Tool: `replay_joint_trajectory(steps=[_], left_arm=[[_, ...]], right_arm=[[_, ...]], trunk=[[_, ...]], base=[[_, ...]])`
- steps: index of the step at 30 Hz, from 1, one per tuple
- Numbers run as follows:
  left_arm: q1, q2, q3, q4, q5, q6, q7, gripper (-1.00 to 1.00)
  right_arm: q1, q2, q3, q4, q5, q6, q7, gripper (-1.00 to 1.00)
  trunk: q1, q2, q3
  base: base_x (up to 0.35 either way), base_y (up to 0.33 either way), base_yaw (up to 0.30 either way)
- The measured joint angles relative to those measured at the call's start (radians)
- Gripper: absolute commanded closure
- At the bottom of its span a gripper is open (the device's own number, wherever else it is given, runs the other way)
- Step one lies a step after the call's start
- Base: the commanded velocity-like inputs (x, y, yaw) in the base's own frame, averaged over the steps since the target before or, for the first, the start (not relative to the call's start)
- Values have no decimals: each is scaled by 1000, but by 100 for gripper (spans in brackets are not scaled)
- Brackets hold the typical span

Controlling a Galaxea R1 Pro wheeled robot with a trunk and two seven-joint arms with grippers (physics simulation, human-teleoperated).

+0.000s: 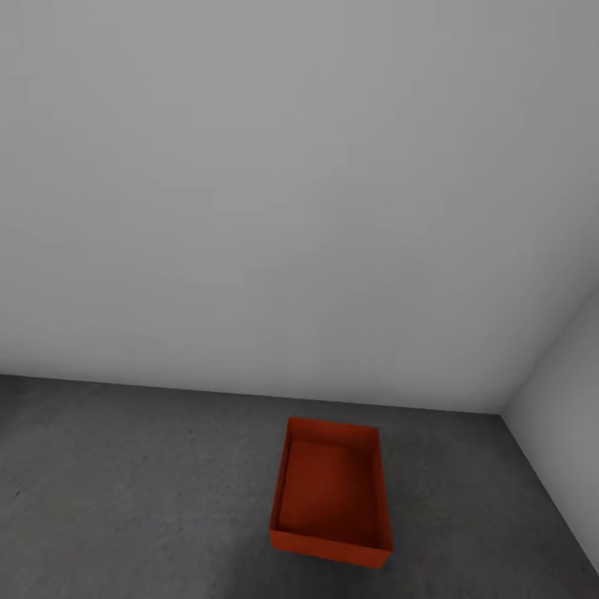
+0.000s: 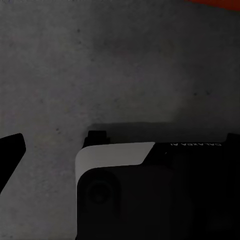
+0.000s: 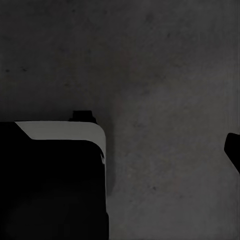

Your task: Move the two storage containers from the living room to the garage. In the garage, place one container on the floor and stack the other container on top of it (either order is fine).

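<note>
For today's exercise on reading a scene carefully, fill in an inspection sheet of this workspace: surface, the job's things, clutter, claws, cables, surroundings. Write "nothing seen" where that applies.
Surface: dark grey mottled concrete floor, rough, no marks of note.
Job's things: one orange-red storage container stands upright on the floor near the corner, open top, nothing inside it, nothing stacked on it. A sliver of orange-red shows at the edge of the left wrist view.
Clutter: nothing seen.
Claws: a dark finger of the left claw and one of the right claw sit at the picture edges of the wrist views; open or shut cannot be told.
Cables: nothing seen.
Surroundings: plain pale grey back wall meeting a side wall at a corner.
</note>
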Motion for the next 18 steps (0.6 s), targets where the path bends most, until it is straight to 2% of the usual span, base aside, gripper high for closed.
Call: replay_joint_trajectory(steps=[15,18], left_arm=[[0,0,0,0,0,0,0,-100],[0,0,0,0,0,0,0,-100]], right_arm=[[0,12,1,0,-1,4,1,-100],[0,3,0,0,-1,2,0,-100]], trunk=[[0,0,0],[0,0,0]], base=[[0,0,0],[0,0,0]])
